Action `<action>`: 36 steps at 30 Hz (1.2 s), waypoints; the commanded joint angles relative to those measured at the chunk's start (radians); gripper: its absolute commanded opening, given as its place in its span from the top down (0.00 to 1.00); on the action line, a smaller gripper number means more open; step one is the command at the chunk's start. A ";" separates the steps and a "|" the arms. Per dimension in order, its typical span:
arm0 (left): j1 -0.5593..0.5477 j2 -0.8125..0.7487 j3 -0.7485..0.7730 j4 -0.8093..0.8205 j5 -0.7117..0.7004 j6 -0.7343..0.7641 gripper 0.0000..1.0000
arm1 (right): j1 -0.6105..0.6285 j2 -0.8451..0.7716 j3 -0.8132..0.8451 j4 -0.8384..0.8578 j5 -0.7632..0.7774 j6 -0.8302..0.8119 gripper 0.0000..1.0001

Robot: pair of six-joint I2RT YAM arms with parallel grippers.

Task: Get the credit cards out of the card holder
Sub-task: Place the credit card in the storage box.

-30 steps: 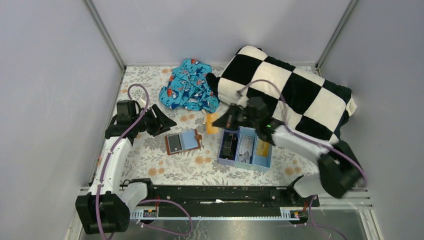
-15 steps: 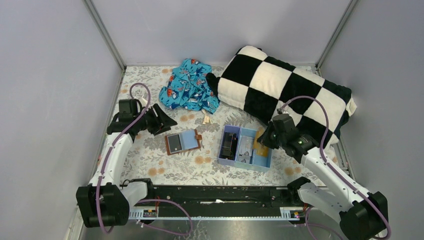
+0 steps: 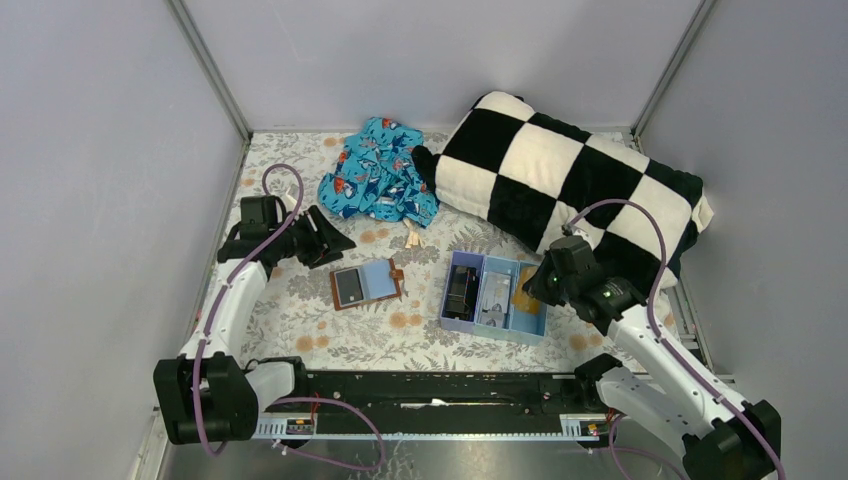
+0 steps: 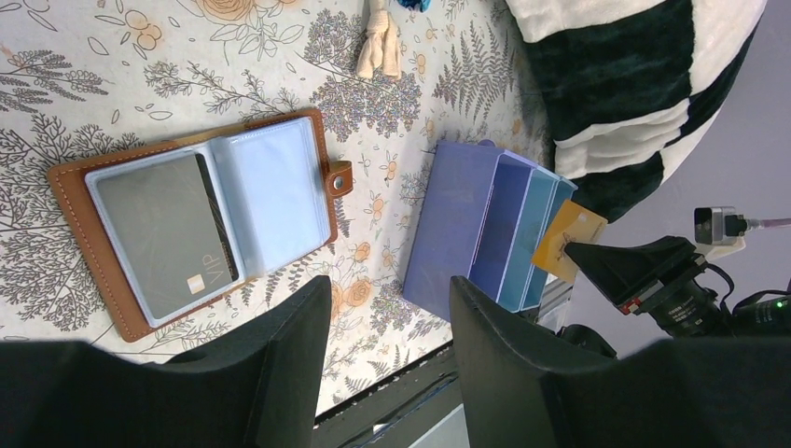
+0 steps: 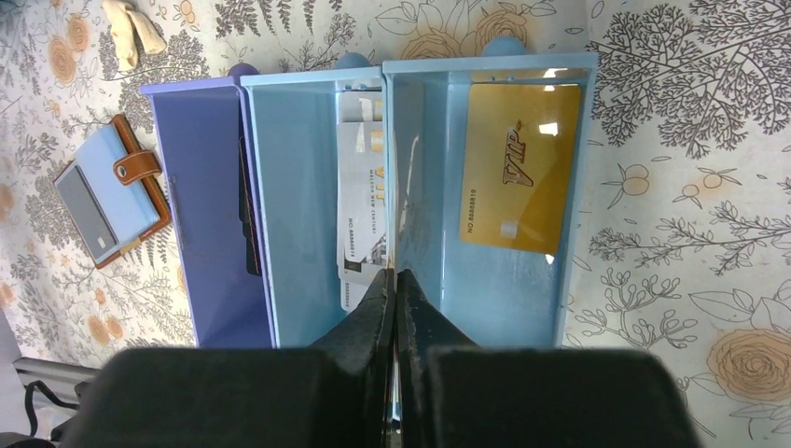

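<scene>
The brown card holder point(image 3: 367, 285) lies open on the floral table, with the dark grey card point(image 3: 349, 287) in its left pocket; both show in the left wrist view point(image 4: 308, 131) point(image 4: 159, 233). One orange-gold card point(image 5: 518, 168) lies in the right compartment of the light blue tray point(image 3: 490, 330), free of any gripper. My right gripper point(image 5: 394, 273) is shut on another orange-gold card just above the tray's divider, at the tray's right side in the top view point(image 3: 533, 283). My left gripper point(image 3: 335, 245) is open and empty, up and left of the card holder point(image 4: 390, 285).
The tray's middle compartment holds white cards point(image 5: 364, 187) and its left one a dark item point(image 3: 459, 290). A black-and-white checkered pillow point(image 3: 580, 190) and a blue patterned cloth point(image 3: 380, 170) lie at the back. A small beige object point(image 3: 412, 237) lies behind the tray.
My right gripper carried the orange-gold card from the table's middle to the tray; it still holds the card there. The left arm has barely moved.
</scene>
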 commanded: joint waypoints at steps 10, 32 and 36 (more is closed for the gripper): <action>0.001 0.032 0.022 0.047 0.014 0.038 0.46 | -0.010 -0.081 0.012 -0.156 0.069 -0.023 1.00; 0.000 0.052 0.017 0.034 0.027 0.048 0.46 | -0.011 0.022 0.092 -0.126 0.160 -0.106 0.60; -0.001 0.055 0.003 0.022 -0.006 0.051 0.46 | -0.011 -0.001 0.158 -0.050 0.056 -0.144 0.58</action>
